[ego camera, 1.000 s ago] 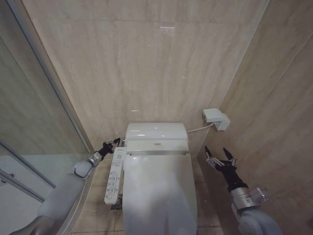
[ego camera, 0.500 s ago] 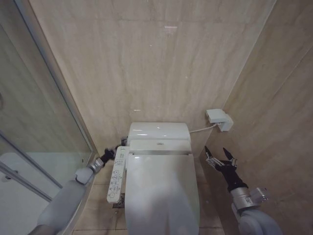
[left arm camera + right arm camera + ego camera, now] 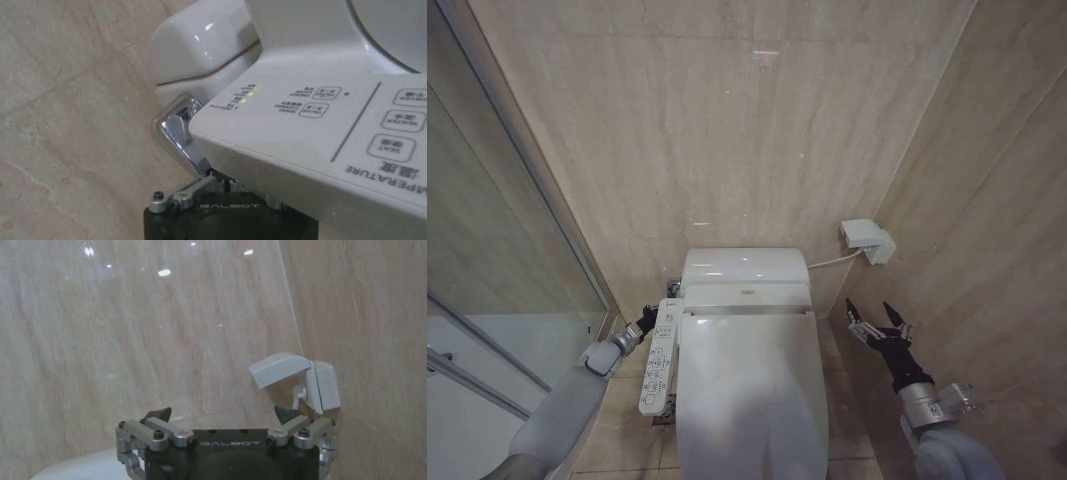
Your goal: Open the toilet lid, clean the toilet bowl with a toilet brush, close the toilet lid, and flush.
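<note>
The toilet lid (image 3: 752, 400) lies shut over the toilet bowl, so the bowl's inside is hidden. The long white button panel (image 3: 660, 360) runs along its left side. My left gripper (image 3: 645, 322) sits low beside the panel's far end. In the left wrist view its black body (image 3: 220, 212) is tucked under the panel (image 3: 320, 115), close to a chrome lever (image 3: 177, 127). My right gripper (image 3: 873, 316) hovers to the right of the toilet, open and holding nothing, and it also appears in the right wrist view (image 3: 220, 415). The toilet brush is out of view.
The white rear unit (image 3: 745, 270) stands against the beige tiled wall. A white wall box (image 3: 867, 240) with a cable is mounted above my right gripper. A glass shower screen (image 3: 517, 250) and a white tray (image 3: 462, 425) border the left side. The right wall is close.
The head camera has shifted a little. My left gripper has dropped from beside the rear unit to lower along the panel's far end. The right arm holds still.
</note>
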{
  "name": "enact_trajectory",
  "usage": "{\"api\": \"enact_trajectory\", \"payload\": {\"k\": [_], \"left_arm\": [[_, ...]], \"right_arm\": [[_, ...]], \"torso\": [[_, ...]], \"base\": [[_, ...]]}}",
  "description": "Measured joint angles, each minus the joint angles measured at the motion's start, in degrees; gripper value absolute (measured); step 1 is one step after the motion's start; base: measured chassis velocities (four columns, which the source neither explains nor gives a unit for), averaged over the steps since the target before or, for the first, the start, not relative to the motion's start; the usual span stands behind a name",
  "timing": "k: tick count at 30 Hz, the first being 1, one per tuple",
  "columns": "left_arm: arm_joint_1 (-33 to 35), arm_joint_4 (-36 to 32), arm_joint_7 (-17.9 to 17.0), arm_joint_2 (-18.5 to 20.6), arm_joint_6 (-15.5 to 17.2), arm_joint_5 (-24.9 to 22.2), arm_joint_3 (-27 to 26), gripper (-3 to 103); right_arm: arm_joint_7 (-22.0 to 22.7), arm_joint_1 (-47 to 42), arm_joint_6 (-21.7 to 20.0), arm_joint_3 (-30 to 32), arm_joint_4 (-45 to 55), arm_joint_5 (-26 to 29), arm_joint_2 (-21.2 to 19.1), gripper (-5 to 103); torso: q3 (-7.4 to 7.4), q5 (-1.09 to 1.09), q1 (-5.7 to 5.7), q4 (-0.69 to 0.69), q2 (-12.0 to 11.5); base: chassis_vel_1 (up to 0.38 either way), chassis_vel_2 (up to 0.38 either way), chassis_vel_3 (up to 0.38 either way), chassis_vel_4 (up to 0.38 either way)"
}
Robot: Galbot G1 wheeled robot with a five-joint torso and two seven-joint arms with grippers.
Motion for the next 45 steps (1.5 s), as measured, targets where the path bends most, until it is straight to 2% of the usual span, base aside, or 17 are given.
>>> {"api": "enact_trajectory", "payload": {"k": [22,24,25,26,27,29,30,31,32,33,34,37,39,40,44,45], "left_arm": [[-0.5,0.3,-1.0,0.5,-0.1,-0.7,-1.0,0],[-1.1,0.2,-1.5,0.6,-0.3,-1.0,-1.8,0],[-0.8,0.2,-1.6,0.5,-0.4,-1.1,-2.1,0],[-0.8,0.2,-1.6,0.5,-0.4,-1.1,-2.1,0],[-0.2,0.4,-1.9,0.0,-0.1,-1.1,-2.9,0],[0.4,0.5,-2.4,-0.2,0.4,-1.1,-4.1,0],[1.1,0.5,-2.8,-0.3,0.7,-1.1,-6.0,0],[1.8,0.4,-3.0,-0.3,0.8,-1.1,-7.3,0],[1.8,0.4,-3.0,-0.3,0.8,-1.1,-7.3,0],[2.5,0.0,-3.1,-0.3,1.0,-1.1,-8.5,0],[3.9,-1.1,-3.8,-0.4,1.4,-1.6,-10.1,0],[5.9,-3.7,-5.6,-0.4,2.2,-3.2,-12.2,0],[8.3,-7.3,-7.9,-0.6,3.2,-4.5,-13.9,0],[8.3,-7.3,-7.9,-0.6,3.2,-4.5,-13.9,0],[13.2,-16.8,-12.4,-0.8,6.2,-8.8,-16.9,0],[13.2,-16.8,-12.4,-0.8,6.2,-8.8,-16.9,0]], "right_arm": [[0.0,0.0,0.0,0.0,0.0,0.0,0.0,100],[0.0,0.0,0.0,0.0,0.0,0.0,0.0,100],[0.0,0.0,0.0,0.0,0.0,0.0,0.0,100],[0.0,0.0,0.0,0.0,0.0,0.0,0.0,100],[0.0,0.0,0.0,0.0,0.0,0.0,0.0,100],[0.0,0.0,0.0,0.0,0.0,0.0,0.0,100],[0.0,0.0,0.0,0.0,0.0,0.0,0.0,100],[0.0,0.0,0.0,0.0,0.0,0.0,0.0,100],[0.0,0.0,0.0,0.0,0.0,0.0,0.0,100],[0.0,0.0,0.0,0.0,0.0,0.0,0.0,100],[0.0,0.0,0.0,0.0,0.0,0.0,0.0,100],[0.0,0.1,0.0,0.0,0.0,0.0,0.0,100],[0.0,0.0,0.0,0.0,0.0,0.0,0.0,100],[0.0,0.0,0.0,0.0,0.0,0.0,0.0,100],[0.0,0.0,0.0,0.0,0.0,0.0,0.0,100],[0.0,0.0,0.0,0.0,0.0,0.0,0.0,100]], "torso": [[-0.02,0.02,0.00,0.04,0.0],[-0.12,0.24,-0.06,-0.08,0.1],[-0.11,0.24,-0.07,0.01,0.1],[-0.11,0.24,-0.07,0.01,0.1],[-0.06,-0.02,-0.02,-0.04,0.1],[-0.04,-0.06,-0.01,-0.07,0.1],[-0.05,0.14,-0.02,-0.04,0.1],[-0.05,0.19,-0.02,-0.04,0.1],[-0.05,0.19,-0.02,-0.04,0.1],[-0.04,0.03,-0.02,-0.02,0.1],[-0.03,-0.02,-0.01,-0.01,0.0],[-0.04,0.11,-0.02,0.04,0.0],[-0.02,0.00,-0.02,0.01,0.0],[-0.02,0.00,-0.02,0.01,0.0],[-0.02,0.04,-0.02,-0.01,0.0],[-0.02,0.04,-0.02,-0.01,0.0]], "base": [[0.000,0.000,0.000,0.000],[0.005,0.030,0.007,0.012],[-0.028,0.060,0.014,-0.015],[-0.028,0.060,0.014,-0.015],[0.000,0.000,0.000,0.000],[0.000,0.000,0.000,0.000],[0.000,0.000,0.000,0.000],[0.000,0.000,0.000,0.000],[0.000,0.000,0.000,0.000],[0.000,0.000,0.000,0.000],[0.000,0.000,0.000,0.000],[0.000,0.000,0.000,0.000],[0.000,0.000,0.000,0.000],[0.000,0.000,0.000,0.000],[0.000,0.000,0.000,0.000],[0.000,0.000,0.000,0.000]]}}
